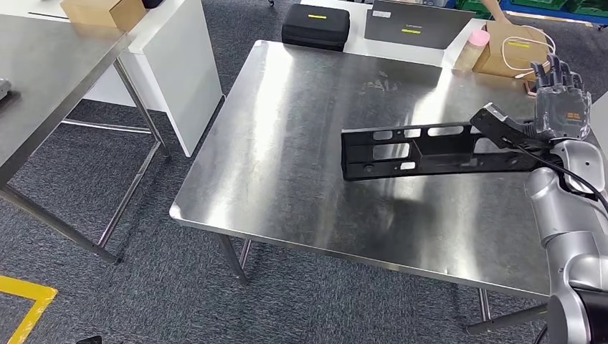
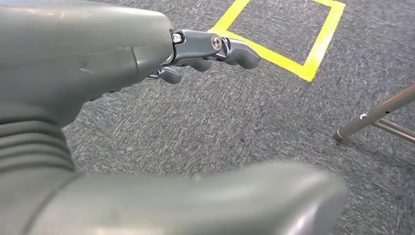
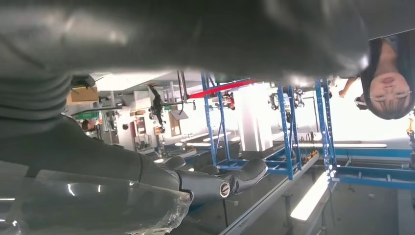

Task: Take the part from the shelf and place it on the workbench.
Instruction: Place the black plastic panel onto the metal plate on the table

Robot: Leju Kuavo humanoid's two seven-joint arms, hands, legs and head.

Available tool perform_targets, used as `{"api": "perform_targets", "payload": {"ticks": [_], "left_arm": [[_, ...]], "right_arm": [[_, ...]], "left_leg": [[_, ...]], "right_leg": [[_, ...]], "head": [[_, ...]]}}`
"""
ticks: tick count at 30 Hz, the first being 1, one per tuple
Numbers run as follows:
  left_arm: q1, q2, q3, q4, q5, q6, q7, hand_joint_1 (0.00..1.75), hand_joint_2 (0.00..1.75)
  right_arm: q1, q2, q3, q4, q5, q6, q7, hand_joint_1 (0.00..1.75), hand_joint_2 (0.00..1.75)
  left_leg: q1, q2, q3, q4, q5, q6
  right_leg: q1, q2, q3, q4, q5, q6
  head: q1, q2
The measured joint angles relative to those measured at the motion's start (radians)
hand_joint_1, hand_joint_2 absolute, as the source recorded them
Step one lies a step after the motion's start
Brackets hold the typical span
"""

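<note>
Part (image 1: 430, 150) on workbench (image 1: 301, 143), right end hidden behind right hand (image 1: 559, 100)

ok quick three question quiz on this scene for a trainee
1. True or false: the black part lies on the steel workbench.
2. What does the left hand hang over? A) carpet with yellow tape B) a shelf C) a bin
3. Which hand is raised, fingers apart, beside the part's end?

Key: 1 true; 2 A; 3 the right hand.
</note>
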Motion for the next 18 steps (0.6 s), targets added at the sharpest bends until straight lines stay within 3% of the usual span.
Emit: {"api": "perform_targets", "payload": {"ticks": [9, 15, 18], "left_arm": [[0.002, 0.0, 0.003, 0.0, -0.004, -0.006, 0.004, 0.0, 0.0], [0.004, 0.0, 0.004, 0.0, -0.016, -0.017, 0.005, 0.0, 0.0], [0.004, 0.0, 0.004, 0.001, -0.018, -0.018, 0.003, 0.0, 0.0]], "right_arm": [[-0.016, -0.001, -0.024, 0.024, -0.059, 0.178, 0.059, 0.0, 0.0], [-0.025, -0.025, -0.048, 0.039, -0.071, 0.333, 0.165, 0.0, 0.0], [-0.032, -0.035, -0.058, 0.042, -0.08, 0.333, 0.155, 0.0, 0.0]], "left_leg": [[0.001, 0.0, 0.0, 0.0, 0.0, 0.0], [0.001, 0.0, 0.0, -0.004, 0.0, -0.001], [0.0, 0.0, 0.0, -0.008, 0.0, -0.001]], "right_leg": [[0.001, 0.0, 0.0, 0.0, 0.0, 0.0], [0.001, -0.001, -0.001, 0.0, 0.0, -0.001], [0.001, -0.001, -0.003, -0.001, -0.001, -0.001]], "head": [[0.0, 0.0], [0.0, 0.0], [0.0, 0.0]]}}
